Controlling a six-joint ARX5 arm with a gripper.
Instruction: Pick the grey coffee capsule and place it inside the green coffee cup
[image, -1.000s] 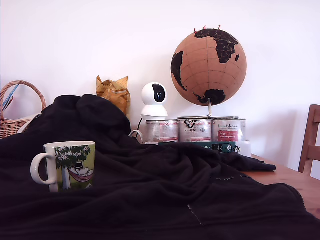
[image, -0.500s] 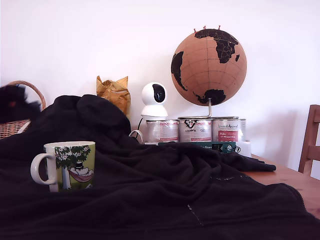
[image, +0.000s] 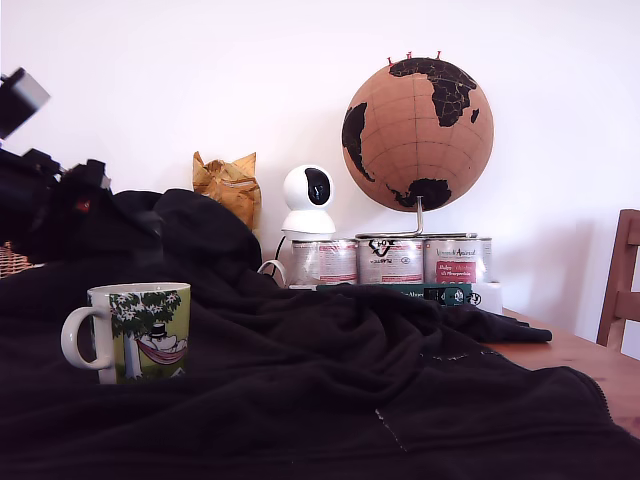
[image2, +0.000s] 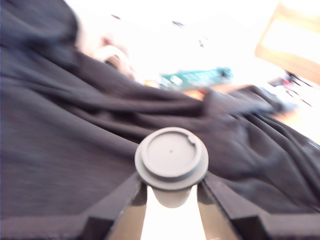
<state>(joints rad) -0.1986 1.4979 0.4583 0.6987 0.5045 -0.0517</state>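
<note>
One black gripper (image2: 171, 197) clamps one round grey coffee capsule (image2: 171, 156); one lime-green ceramic mug (image: 140, 331); three silver red-labelled tins (image: 390, 260), writing unreadable.

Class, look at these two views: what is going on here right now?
A robot arm at the exterior view's left carries a grey coffee capsule, clamped in its gripper. The green coffee cup stands on a black blanket, below the arm. The capsule is not yet in the cup.
</note>
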